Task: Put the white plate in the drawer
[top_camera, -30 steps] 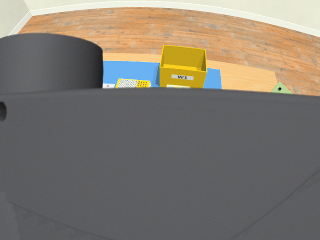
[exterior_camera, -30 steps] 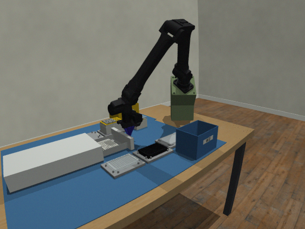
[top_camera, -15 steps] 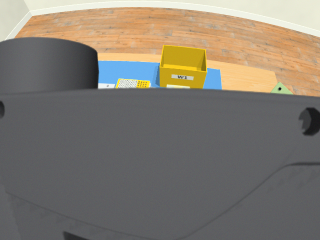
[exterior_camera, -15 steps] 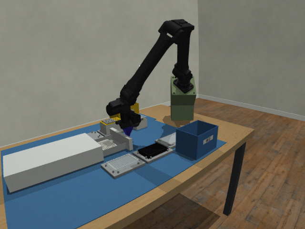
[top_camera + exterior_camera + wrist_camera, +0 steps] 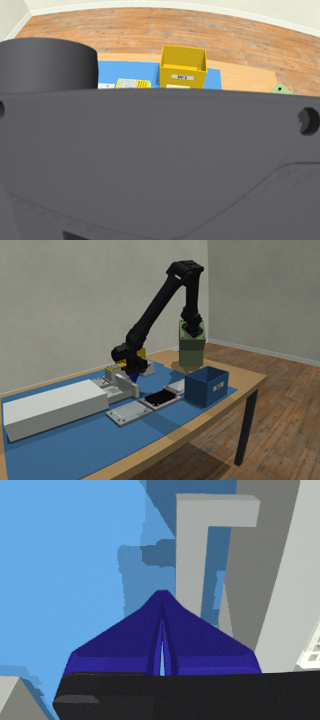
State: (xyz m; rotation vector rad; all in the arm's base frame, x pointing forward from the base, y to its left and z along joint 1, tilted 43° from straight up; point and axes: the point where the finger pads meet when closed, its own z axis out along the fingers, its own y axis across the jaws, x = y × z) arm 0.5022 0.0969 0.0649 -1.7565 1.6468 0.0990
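Observation:
The cooler CD (image 5: 54, 405) is a long white box on the blue mat, and its drawer (image 5: 120, 389) stands pulled out toward the arm's base. A white plate (image 5: 111, 391) lies flat inside the drawer, and a corner of it shows in the wrist view (image 5: 310, 655). My gripper (image 5: 134, 378) points down just outside the drawer's front panel (image 5: 134, 391), with its purple fingers shut on nothing. In the wrist view the fingertips (image 5: 162, 634) are close beside the grey bar handle (image 5: 200, 547) and apart from it. I cannot see the lamp.
In front of the drawer, one nest holds a clear plate (image 5: 128, 411), one a black plate (image 5: 160, 397), and one (image 5: 177, 385) something white. A blue bin (image 5: 206, 388) stands to the right. The yellow bin W1 (image 5: 183, 67) and the tip box (image 5: 133, 83) stand behind. The arm fills most of the top view.

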